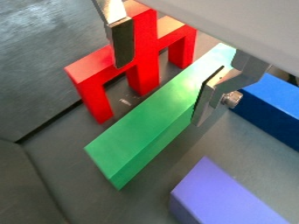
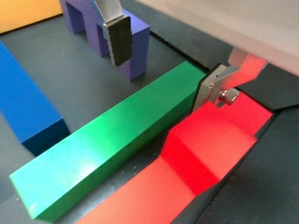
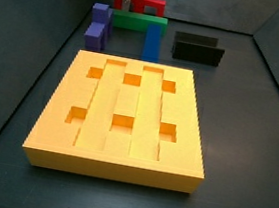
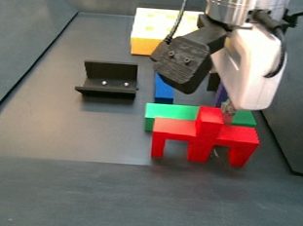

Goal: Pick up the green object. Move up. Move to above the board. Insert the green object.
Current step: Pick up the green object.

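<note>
Two silver fingers (image 1: 121,37) of the gripper (image 1: 163,66) stand open astride the green object (image 1: 163,122) — one on each long side, neither pad clearly pressing it — and it lies flat on the counter (image 4: 62,128). It sits between the red block (image 1: 122,66) and the blue bar (image 2: 26,96), with a purple block (image 2: 117,35) near. The board (image 3: 125,114) lies well apart — its six holes empty.

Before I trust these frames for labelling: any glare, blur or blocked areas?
Wrist views: sharp, soft sheen on the green object, gripper astride it. A side view: the board evenly lit, far pieces small. A side view: the red block hides part of the green object.
</note>
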Controlling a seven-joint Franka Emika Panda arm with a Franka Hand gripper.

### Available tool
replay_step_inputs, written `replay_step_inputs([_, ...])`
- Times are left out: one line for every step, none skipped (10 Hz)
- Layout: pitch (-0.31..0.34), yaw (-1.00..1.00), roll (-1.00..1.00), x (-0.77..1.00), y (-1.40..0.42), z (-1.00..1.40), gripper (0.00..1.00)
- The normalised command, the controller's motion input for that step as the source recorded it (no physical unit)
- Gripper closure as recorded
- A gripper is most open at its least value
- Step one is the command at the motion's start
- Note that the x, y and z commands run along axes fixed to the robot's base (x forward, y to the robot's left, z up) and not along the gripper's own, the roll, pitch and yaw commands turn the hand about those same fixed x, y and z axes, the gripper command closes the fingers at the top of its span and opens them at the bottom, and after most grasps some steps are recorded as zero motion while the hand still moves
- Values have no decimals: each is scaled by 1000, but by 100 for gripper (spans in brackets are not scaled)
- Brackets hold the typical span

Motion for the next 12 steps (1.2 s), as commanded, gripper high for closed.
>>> replay_step_inputs([-64, 0, -77, 120, 0, -131, 0])
replay_step_inputs([-106, -23, -77, 3, 0, -229, 0])
replay_step_inputs([-124, -100, -47, -91, -14, -234, 0])
replay_step_inputs([-111, -109, -47, -106, -9, -86, 0])
replay_step_inputs([-103, -94, -64, 31, 0, -146, 0])
replay_step_inputs([-129, -117, -49, 11, -6, -229, 0])
replay_step_inputs([-114, -51, -14, 0, -143, -120, 0])
replay_step_inputs([-93, -6, 0, 0, -237, -6, 0])
replay_step_inputs([-130, -74, -20, -29, -66, -111, 0])
replay_step_inputs([-156, -77, -40, -71, 0, -166, 0])
replay_step_inputs([-181, -111, -87, -169, 71, -174, 0])
replay_step_inputs([-219, -63, -120, -14, 40, -214, 0])
